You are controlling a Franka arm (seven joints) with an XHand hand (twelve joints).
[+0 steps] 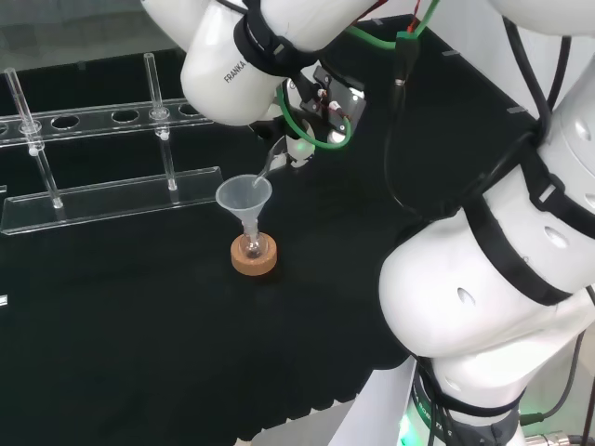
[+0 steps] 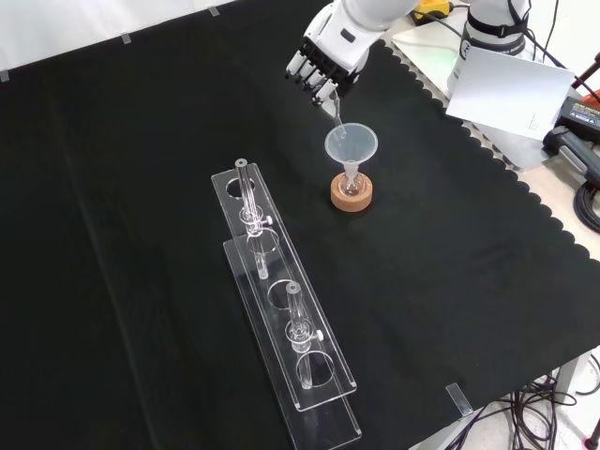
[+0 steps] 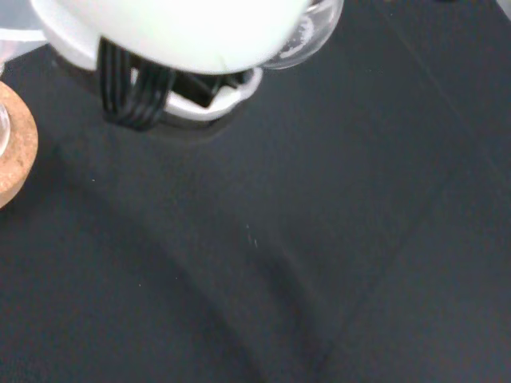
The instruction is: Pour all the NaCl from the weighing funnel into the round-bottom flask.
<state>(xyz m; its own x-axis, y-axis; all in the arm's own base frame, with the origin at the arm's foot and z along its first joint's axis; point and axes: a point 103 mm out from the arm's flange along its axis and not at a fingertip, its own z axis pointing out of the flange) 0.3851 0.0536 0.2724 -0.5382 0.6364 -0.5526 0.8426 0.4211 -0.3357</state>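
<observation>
White arm links loom nearest in the head view; left of them a cork stand on the desk carries the flask, with a clear funnel in its neck. The weighing funnel slants down to that funnel's rim.

Front view: a clear rack lies nearest. Beyond it, the hand, fingers curled, pinches the weighing funnel above the funnel.

Wrist view: the stand sits beside the blurred hand.
</observation>
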